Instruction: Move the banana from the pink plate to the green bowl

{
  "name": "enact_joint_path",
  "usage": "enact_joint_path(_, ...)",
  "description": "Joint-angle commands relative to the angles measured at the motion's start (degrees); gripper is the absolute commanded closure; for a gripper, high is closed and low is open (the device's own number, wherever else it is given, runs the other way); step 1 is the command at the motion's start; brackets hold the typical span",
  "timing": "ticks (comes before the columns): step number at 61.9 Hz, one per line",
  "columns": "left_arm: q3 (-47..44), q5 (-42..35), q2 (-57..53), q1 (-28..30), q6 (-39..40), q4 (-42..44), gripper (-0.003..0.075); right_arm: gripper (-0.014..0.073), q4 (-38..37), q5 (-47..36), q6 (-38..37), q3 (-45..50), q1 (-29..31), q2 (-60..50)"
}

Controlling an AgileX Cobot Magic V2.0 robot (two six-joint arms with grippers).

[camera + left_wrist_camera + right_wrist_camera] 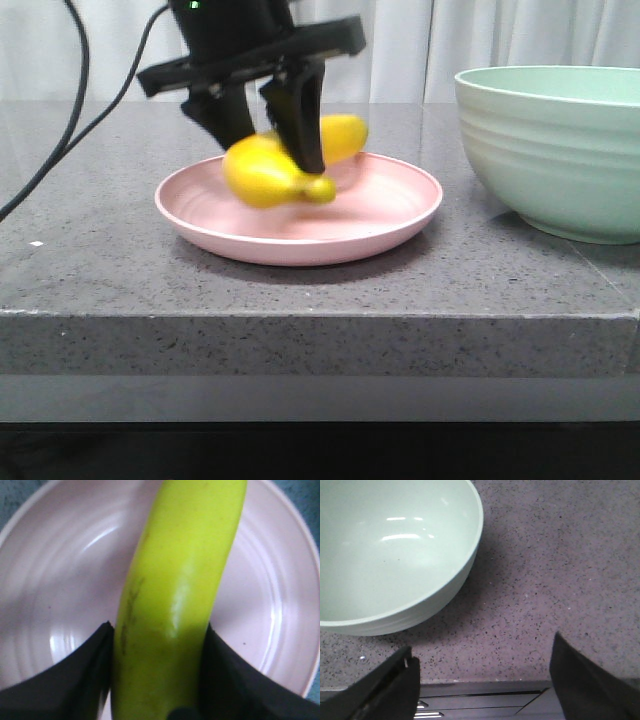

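On the grey speckled stone table (pixel 90 270), your left hand (pixel 262 120) pinches the plump, curved yellow banana (pixel 262 172) mid-body above the shallow pale-pink plate (pixel 400 215). It looks smooth and light, so hold gently. Your right hand (pixel 482 680) is spread.

Bright-yellow banana (pixel 262 172), pale-pink plate (pixel 390 215), mint-green bowl (pixel 560 140) — all on a grey speckled counter (pixel 90 270) — black pincer (pixel 268 135).

Soft, even light from above. Motion blur smears the banana (pixel 268 170) in the front view. White glare streaks the bowl (pixel 395 555); soft shadows lie beneath the plate (pixel 300 235).
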State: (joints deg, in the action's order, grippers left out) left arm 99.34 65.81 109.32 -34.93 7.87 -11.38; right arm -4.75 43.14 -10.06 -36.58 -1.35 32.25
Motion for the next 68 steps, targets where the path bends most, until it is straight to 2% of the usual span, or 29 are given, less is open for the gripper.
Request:
enact_joint_path(1,5.8,0.0,-3.3,-0.4,0.0,-1.2,0.0504,0.0036,-0.6,-3.6,0.5,-1.4,0.2,0.5)
enact_joint_path(16,14.0,0.1,-6.3,-0.4,-3.0,-1.0,0.0512,0.0036,-0.5,-4.4,0.5,-1.4,0.2,0.5)
enact_joint_path(31,12.0,-2.5,-15.0,-0.4,-6.6,-0.9,0.0514,0.0036,-0.4,-5.0,0.5,-1.4,0.2,0.5)
enact_joint_path(45,0.7,-9.0,-25.4,-0.4,-9.0,-0.9,0.0514,0.0036,0.2,-5.0,0.5,-1.4,0.2,0.5)
enact_joint_path(68,-25.8,-19.7,-42.7,-0.4,-13.1,-1.0,0.0514,0.0036,2.4,-2.5,0.5,-1.4,0.1,0.5)
